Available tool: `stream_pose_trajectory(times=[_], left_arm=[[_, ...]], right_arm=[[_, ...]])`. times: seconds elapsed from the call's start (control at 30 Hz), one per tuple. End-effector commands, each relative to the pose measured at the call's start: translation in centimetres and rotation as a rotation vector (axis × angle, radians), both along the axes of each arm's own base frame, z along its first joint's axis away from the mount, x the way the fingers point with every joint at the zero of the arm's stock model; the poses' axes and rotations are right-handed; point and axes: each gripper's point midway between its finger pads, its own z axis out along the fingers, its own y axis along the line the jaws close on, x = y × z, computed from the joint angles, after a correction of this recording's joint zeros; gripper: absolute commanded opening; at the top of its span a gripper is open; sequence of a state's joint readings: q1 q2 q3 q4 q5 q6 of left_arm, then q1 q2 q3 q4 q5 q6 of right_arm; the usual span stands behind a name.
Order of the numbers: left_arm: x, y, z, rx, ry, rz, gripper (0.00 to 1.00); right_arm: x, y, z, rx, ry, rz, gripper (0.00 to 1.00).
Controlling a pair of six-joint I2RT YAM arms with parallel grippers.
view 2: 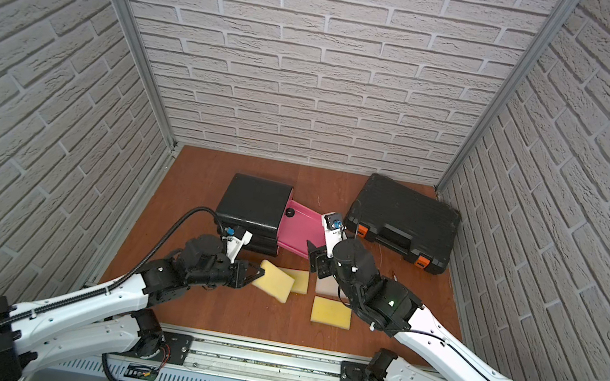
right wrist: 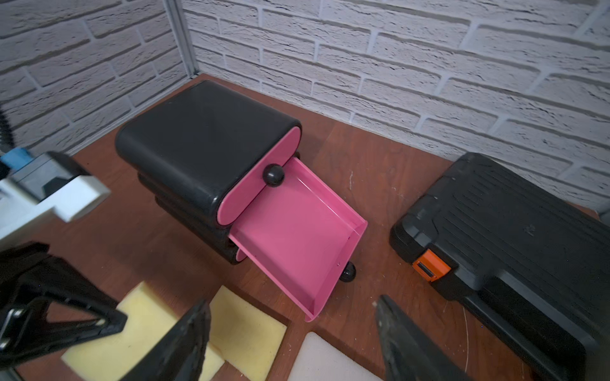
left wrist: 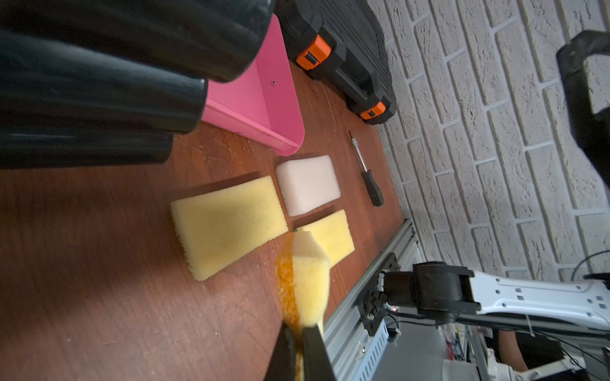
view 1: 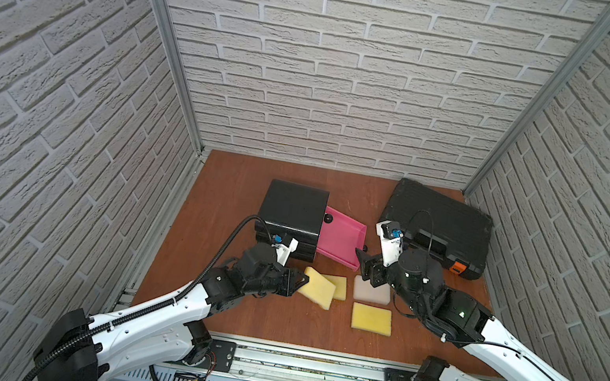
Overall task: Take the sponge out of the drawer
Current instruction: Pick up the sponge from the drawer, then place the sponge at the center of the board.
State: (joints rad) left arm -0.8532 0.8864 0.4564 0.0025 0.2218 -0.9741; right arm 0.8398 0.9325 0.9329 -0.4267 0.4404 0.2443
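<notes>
My left end effector [view 1: 302, 281] is clenched on one edge of a yellow sponge [view 1: 318, 288]. I hold it tilted well above the table [view 1: 193, 281], about midway between the back and front edges, with its far end overlapping a second yellow sponge [view 1: 340, 287]. My right end effector [view 1: 364, 266] is released and holds nothing, with its jaws apart by the front corner of the pink drawer [view 1: 337, 236]. The drawer is pulled out of the black cabinet [view 1: 292, 210]. A white sponge [view 1: 371, 290] and a third yellow sponge [view 1: 372, 318] lie flat toward the front edge. I judge the removal done, with only setting down and letting go left. The right wrist view looks straight into the drawer and shows it bare, which the top views only suggest. The left wrist view shows the sponge pinched thin and a screwdriver [left wrist: 368, 171] that I can't make out in the top views.
</notes>
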Motion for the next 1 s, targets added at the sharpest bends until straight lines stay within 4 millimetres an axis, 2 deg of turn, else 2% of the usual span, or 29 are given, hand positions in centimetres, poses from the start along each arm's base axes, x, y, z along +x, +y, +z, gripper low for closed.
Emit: stream_pose_trajectory(times=[0.0,0.17,0.53,0.6,0.73,0.97], left_arm=[[1.7,0.1,1.8,-0.113,-0.097,0.146,0.0],[1.2,0.2,-0.4,-0.159,-0.109,0.235,0.0],[-0.9,-1.5,-4.4,-0.156,-0.025,0.225,0.0],[-1.2,-1.8,-4.7,-0.163,-0.022,0.226,0.0],[-1.7,-2.2,-3.9,-0.184,-0.088,0.214,0.0],[-1.3,-0.8,-3.5,-0.093,-0.142,0.254,0.0]], right_arm=[[1.0,-0.9,-0.5,0.041,0.026,-0.103,0.8],[1.5,-1.4,-1.3,0.043,0.05,-0.147,0.8],[1.5,-2.4,-2.7,0.036,0.074,-0.179,0.8],[1.5,-2.5,-3.0,0.033,0.078,-0.18,0.8],[1.4,-2.8,-3.5,0.03,0.083,-0.184,0.8],[1.0,-3.1,-3.8,0.028,0.093,-0.181,0.8]])
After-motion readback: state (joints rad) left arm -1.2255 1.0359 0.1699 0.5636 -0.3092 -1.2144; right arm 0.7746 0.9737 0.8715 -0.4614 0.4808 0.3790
